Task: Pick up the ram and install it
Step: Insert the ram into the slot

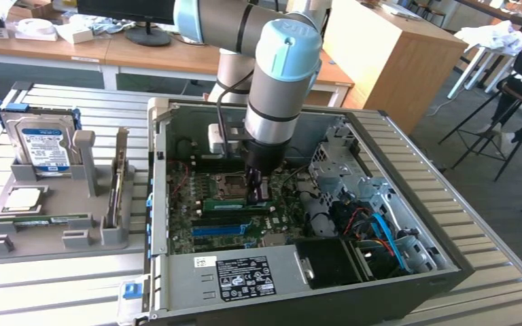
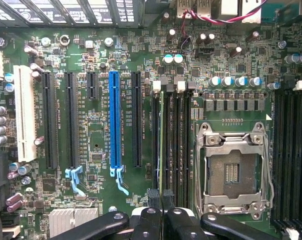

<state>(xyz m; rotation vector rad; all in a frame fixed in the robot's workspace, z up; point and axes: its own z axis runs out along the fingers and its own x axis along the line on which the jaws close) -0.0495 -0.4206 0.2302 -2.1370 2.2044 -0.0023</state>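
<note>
Green, slim ram sits edge-on, pinched by the black end effector.

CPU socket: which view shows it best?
The wrist view: the CPU socket is seen whole and straight on, metal frame included. The exterior view shows it at a slant, right beside the arm.

Green motherboard carries one blue slot, one white slot and black slots; green ram; black gripper; silver arm, pale blue caps
</note>
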